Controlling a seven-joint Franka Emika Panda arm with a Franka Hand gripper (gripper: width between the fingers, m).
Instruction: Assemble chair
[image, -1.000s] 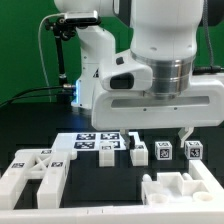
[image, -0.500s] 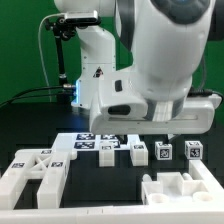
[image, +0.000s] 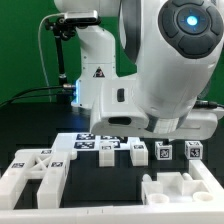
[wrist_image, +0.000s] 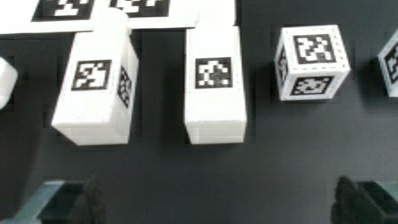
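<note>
The chair lies in loose matte-white parts on the black table. In the wrist view two long tagged leg blocks (wrist_image: 98, 85) (wrist_image: 217, 85) lie side by side, with a tagged cube (wrist_image: 311, 65) beside them. My gripper (wrist_image: 217, 203) hangs above the bare table just short of these blocks, open and empty, with its dark fingers (wrist_image: 68, 200) wide apart. In the exterior view the gripper's white hand hides most of its fingers. A large braced frame part (image: 35, 172) lies at the exterior view's left and a notched block part (image: 185, 188) at its front right.
The marker board (image: 88, 142) lies behind the row of parts and also shows in the wrist view (wrist_image: 107, 10). Small tagged pieces (image: 139, 152) (image: 165, 151) (image: 192, 150) stand in a row. Another tagged block (wrist_image: 391, 65) is cut off at the wrist picture's edge.
The arm's wrist and upper link have swung toward the camera and now fill more of the exterior view, hiding the finger seen earlier. The parts have not moved.
</note>
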